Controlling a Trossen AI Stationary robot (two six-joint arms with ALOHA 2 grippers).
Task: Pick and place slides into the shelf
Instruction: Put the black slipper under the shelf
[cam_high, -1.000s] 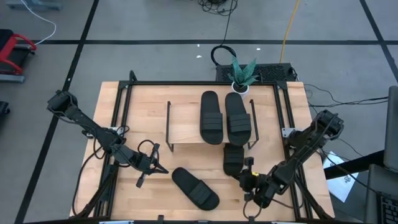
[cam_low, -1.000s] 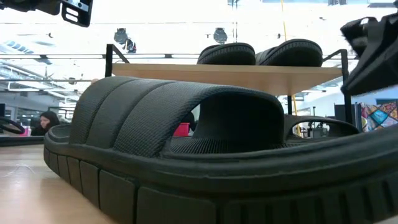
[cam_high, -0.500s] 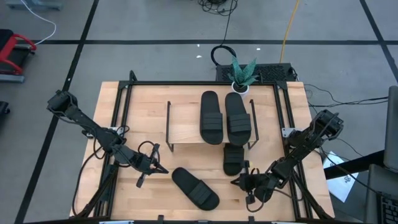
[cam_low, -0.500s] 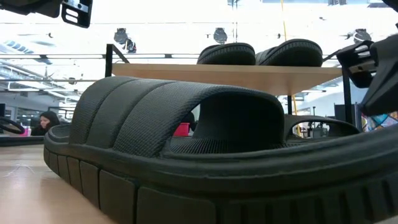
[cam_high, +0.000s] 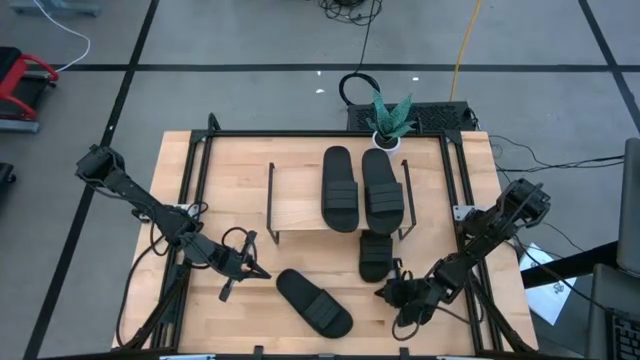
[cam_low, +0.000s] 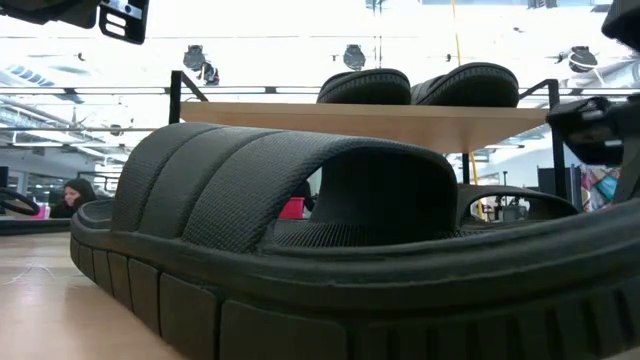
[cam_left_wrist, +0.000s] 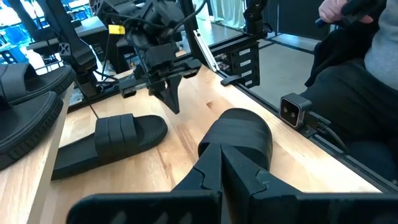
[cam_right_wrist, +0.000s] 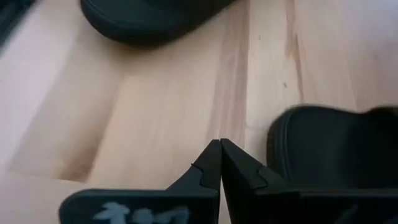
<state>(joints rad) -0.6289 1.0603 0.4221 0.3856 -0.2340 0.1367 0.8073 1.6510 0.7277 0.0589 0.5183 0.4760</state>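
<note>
Two black slides (cam_high: 338, 188) (cam_high: 381, 190) lie side by side on the shelf's wooden top (cam_high: 300, 200). A third slide (cam_high: 375, 255) lies on the table with its heel end under the shelf. The fourth slide (cam_high: 313, 302) lies slanted on the table near the near edge and fills the low view (cam_low: 300, 230). My right gripper (cam_high: 385, 292) is shut and points down between these two table slides, its tips (cam_left_wrist: 173, 106) close above the wood and touching neither. My left gripper (cam_high: 250, 268) is shut and waits left of the fourth slide (cam_left_wrist: 236, 134).
A potted plant (cam_high: 388, 118) stands at the table's far edge behind the shelf. Black rails (cam_high: 300, 134) frame the tabletop. Bare wood lies left of the shelf and between the two arms. A seated person (cam_left_wrist: 367, 74) shows beyond the table's edge in the left wrist view.
My right gripper has drawn away from the toe of the slide by the shelf, moving toward the near edge and slightly left, and has come lower. The slides and my left arm have kept still.
</note>
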